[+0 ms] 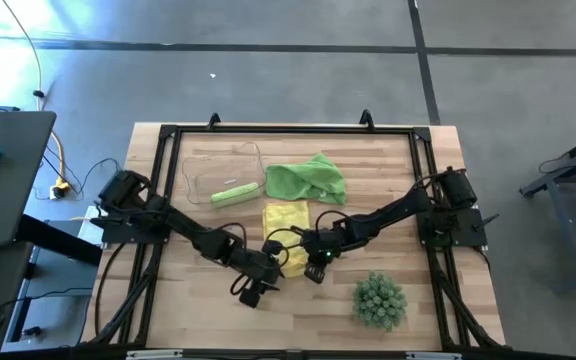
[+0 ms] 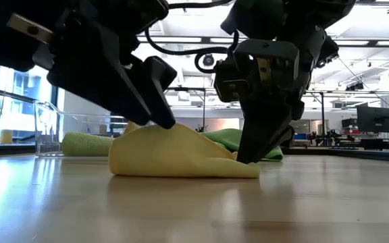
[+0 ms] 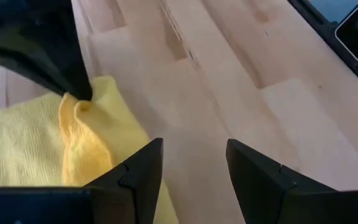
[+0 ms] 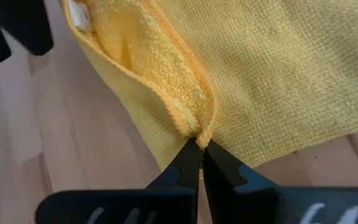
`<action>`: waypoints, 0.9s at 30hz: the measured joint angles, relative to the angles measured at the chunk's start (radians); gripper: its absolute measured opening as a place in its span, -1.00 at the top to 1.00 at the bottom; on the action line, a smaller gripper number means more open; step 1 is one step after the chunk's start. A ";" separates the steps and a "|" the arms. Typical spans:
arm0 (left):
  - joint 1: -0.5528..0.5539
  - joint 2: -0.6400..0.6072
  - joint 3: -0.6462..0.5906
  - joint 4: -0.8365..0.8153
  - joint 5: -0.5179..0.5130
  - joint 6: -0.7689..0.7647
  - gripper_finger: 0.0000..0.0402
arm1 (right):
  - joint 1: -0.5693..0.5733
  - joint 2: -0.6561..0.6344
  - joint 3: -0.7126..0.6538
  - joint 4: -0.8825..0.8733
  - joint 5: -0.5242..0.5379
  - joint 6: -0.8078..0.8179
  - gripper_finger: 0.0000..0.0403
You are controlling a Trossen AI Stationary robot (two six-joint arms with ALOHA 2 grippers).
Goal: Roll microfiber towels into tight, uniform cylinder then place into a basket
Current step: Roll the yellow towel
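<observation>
**A:** Table (image 1: 208,300) first, since we go big to small: the yellow towel (image 1: 286,220) lies near the centre of the high view, its long axis running top to bottom of that frame, near edge lifted and folded over toward the top. Above it to the right sits the crumpled green towel (image 1: 308,178); at upper left the basket (image 1: 200,170) already has one rolled green towel (image 1: 235,193) lying lengthwise across its lower edge.

**B:** And our grippers?

**A:** The right gripper (image 4: 200,144) is pinched tight on the yellow towel's folded hem. The left gripper (image 3: 192,163) has its fingers parted with nothing between them, only bare wood, just beside the cloth.

**B:** So what worries us?

**A:** We hold one corner only. If the right pulls before the left takes its side, we judge the fold will skew and the roll come out conical. The thin pinch could also slip off the hem and drop the fold flat.
</observation>
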 joint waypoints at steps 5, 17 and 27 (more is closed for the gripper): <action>0.030 0.000 -0.010 -0.040 -0.033 -0.050 0.17 | 0.008 0.000 0.000 0.008 0.004 -0.001 1.00; 0.040 0.000 -0.130 0.045 -0.081 -0.195 0.17 | 0.008 -0.006 0.000 0.007 0.012 -0.090 0.90; 0.040 0.000 -0.130 0.057 -0.083 -0.198 0.17 | 0.015 -0.175 0.040 -0.139 -0.022 -0.278 0.41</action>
